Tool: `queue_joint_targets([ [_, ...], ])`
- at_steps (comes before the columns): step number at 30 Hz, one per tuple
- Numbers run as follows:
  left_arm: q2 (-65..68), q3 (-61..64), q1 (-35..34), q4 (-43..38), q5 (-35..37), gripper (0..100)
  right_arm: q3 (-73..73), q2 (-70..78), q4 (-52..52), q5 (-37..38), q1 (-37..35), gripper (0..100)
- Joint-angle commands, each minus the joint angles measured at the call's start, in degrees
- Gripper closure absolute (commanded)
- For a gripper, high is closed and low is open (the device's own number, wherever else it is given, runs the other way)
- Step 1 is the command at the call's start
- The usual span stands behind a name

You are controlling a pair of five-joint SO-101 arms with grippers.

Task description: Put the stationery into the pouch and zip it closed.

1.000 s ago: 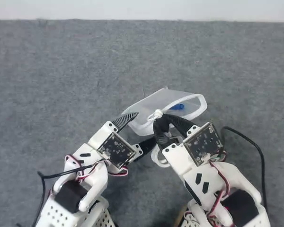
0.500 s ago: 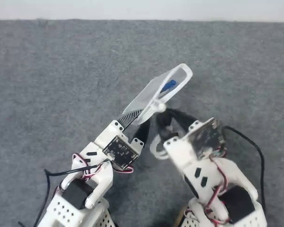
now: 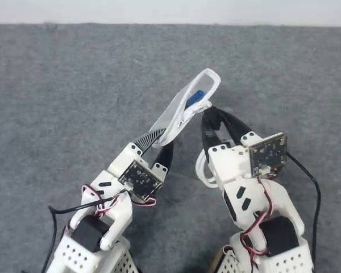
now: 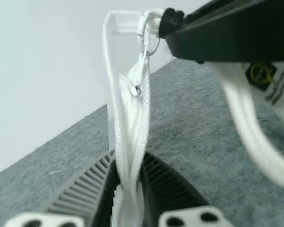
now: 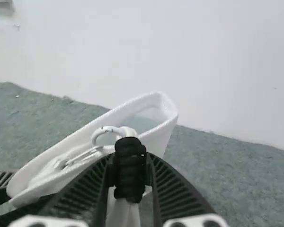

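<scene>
Grey felt table (image 3: 74,85), white wall behind. Judgement: anchor firmly with the left, draw the zipper pull (image 5: 104,134) straight along the zip, keeping the fabric taut.

Left gripper (image 3: 159,145) clenches the near end of the pouch (image 3: 179,114), which is raised and tilted. Right gripper (image 3: 211,116) pinches the pull near the far end. Blue stationery (image 3: 194,98) sits inside.

The left tool (image 3: 161,138) is tilted upward, its jaws pinched on the near end of the pouch (image 3: 184,108). Just beside it, the right tool (image 3: 211,118) points forward, clamped on the zip pull (image 5: 124,132).
</scene>
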Motion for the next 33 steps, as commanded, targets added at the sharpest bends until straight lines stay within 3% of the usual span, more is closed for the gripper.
queue_joint_targets([
  [1, -0.35, -2.42, -1.67, 2.02, -0.53, 99, -1.14, -1.27, -4.09, -0.88, 4.0, 99.3],
  [20, -0.35, -2.24, -1.76, 2.02, -0.53, 99, -11.52, 22.02, -11.74, -0.97, 10.15, 99.3],
  [33, -0.35, -2.15, -1.76, 2.11, -0.53, 99, -14.95, 34.86, -23.43, -0.88, 14.9, 99.3],
])
